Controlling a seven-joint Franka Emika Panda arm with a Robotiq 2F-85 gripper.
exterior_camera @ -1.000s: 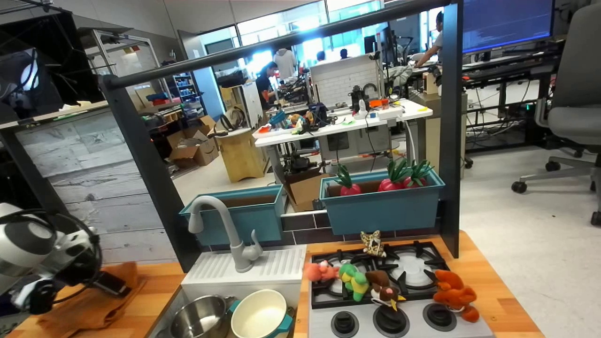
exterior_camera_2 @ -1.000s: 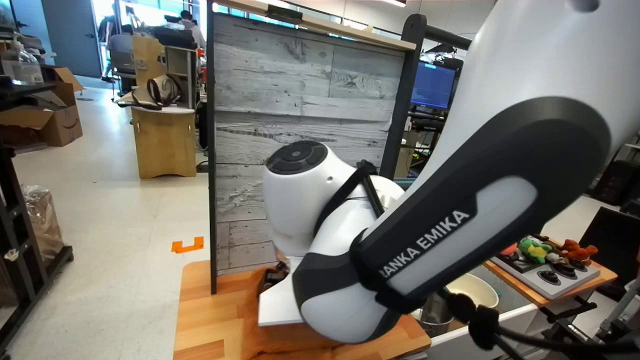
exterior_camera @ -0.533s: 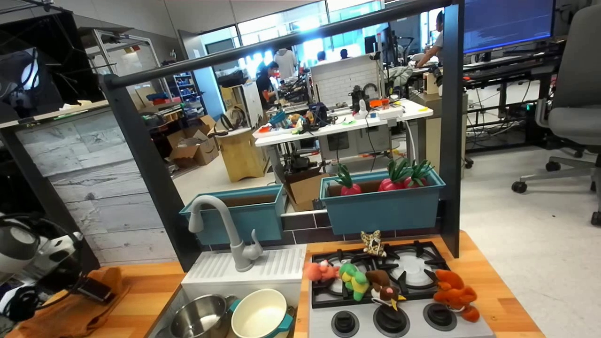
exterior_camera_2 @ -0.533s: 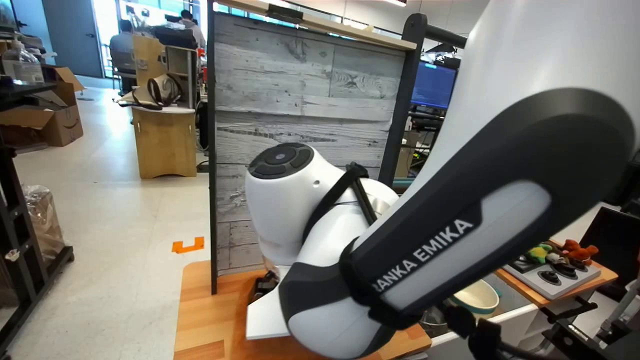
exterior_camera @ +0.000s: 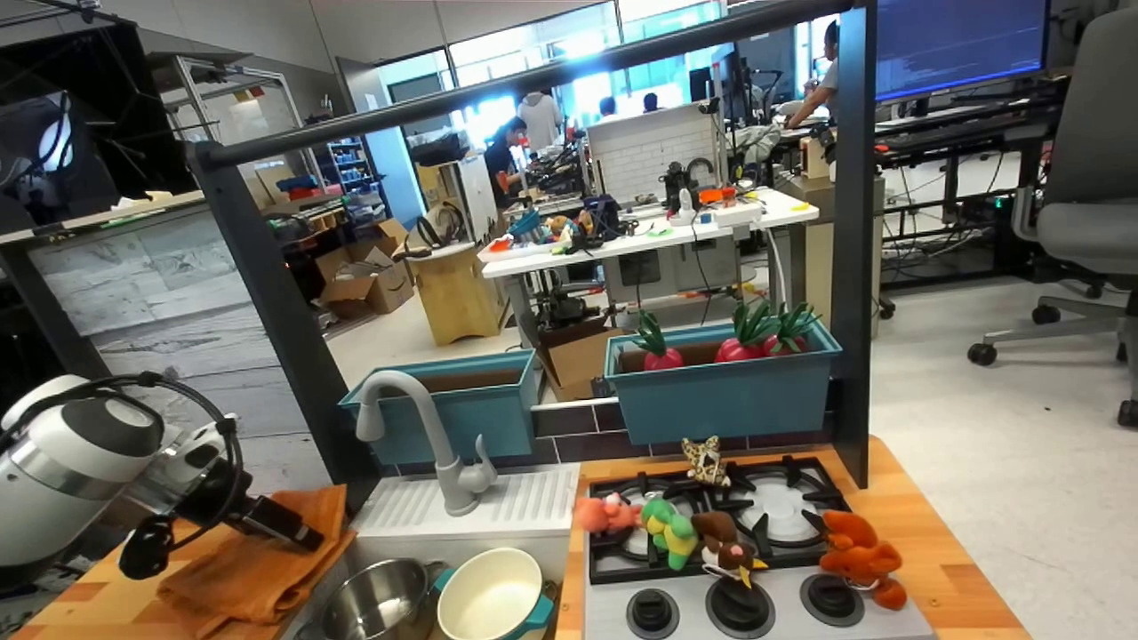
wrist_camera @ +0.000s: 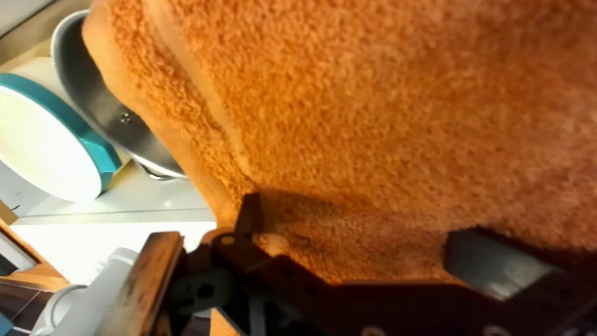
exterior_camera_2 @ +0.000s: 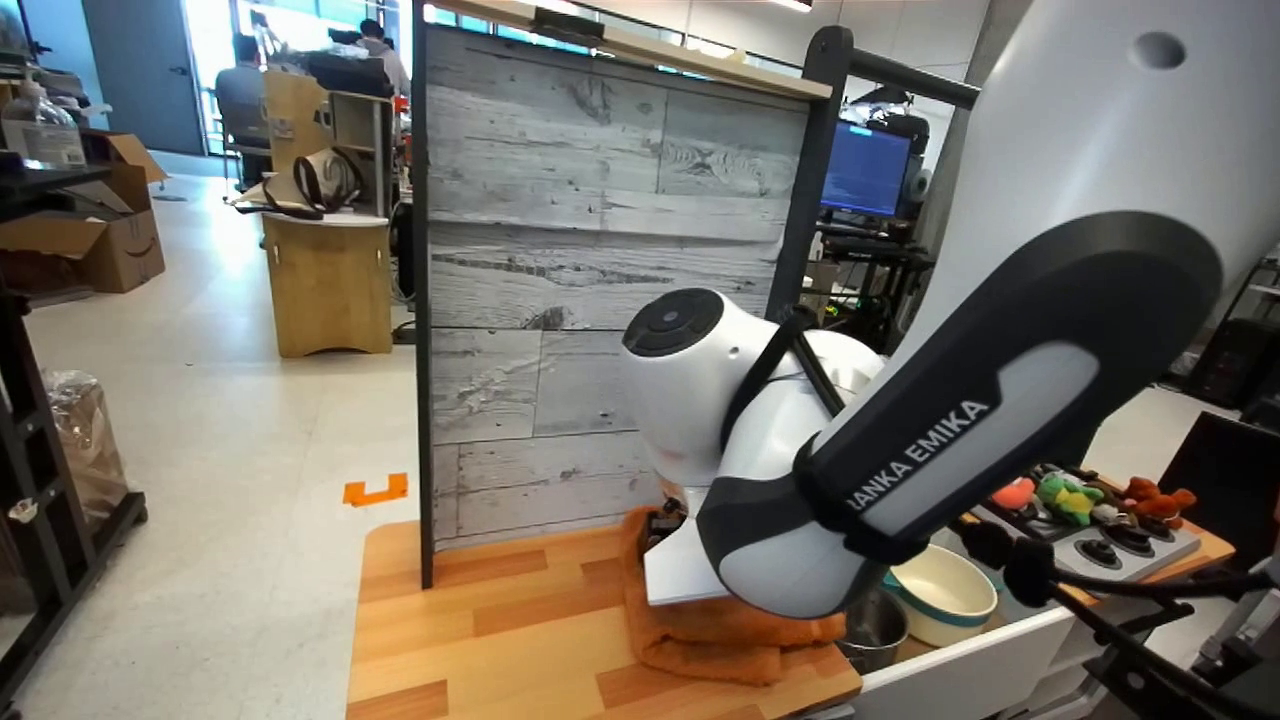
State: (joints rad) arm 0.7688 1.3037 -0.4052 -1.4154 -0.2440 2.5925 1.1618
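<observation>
Orange towel (exterior_camera_2: 720, 655) under spread hand (wrist_camera: 359, 221), edge by sink (exterior_camera: 366, 549); counter (exterior_camera_2: 500, 650) stretches opposite.

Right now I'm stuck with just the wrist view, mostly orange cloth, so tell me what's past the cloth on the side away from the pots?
Observer: In an exterior view, the wooden counter runs on past the orange cloth there.
Operator: Anything upright beside the arm?
Observer: Yes, a gray plank panel stands upright along the wooden counter; both exterior views show it.
Operator: And across the sink from the orange cloth?
Observer: A stove with several toy animals on it, seen in both exterior views.
</observation>
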